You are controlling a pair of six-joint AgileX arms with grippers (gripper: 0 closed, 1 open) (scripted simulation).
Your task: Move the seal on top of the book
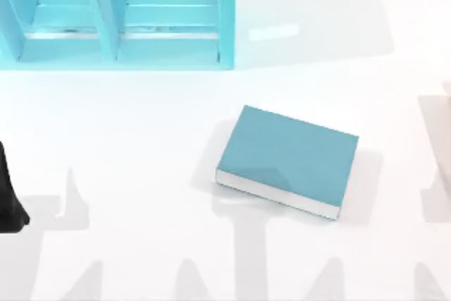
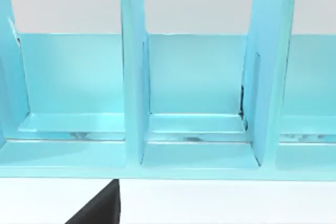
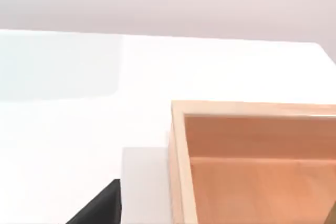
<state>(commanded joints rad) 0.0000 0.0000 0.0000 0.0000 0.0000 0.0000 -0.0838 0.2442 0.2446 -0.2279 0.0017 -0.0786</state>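
Book: the book lies flat on the white table, a little right of centre in the top view, turned slightly askew, teal cover up and white page edges toward the near side. Nothing rests on its cover.
Seal: I cannot place it in these views.
Shelf unit: a large teal compartmented shelf stands at the far left of the table, well apart from the book; the left wrist view looks straight into its open compartments and upright dividers.
Wooden box: in the right wrist view, a tan open-topped wooden box sits close on the table; possibly the pale sliver at the top view's right edge, though that is unclear.
Left arm: a dark part at the table's left edge, parked; pincer opening cannot be told.
Right arm: a dark corner near the box; pincer opening cannot be told.
Path: bare table surrounds the book.
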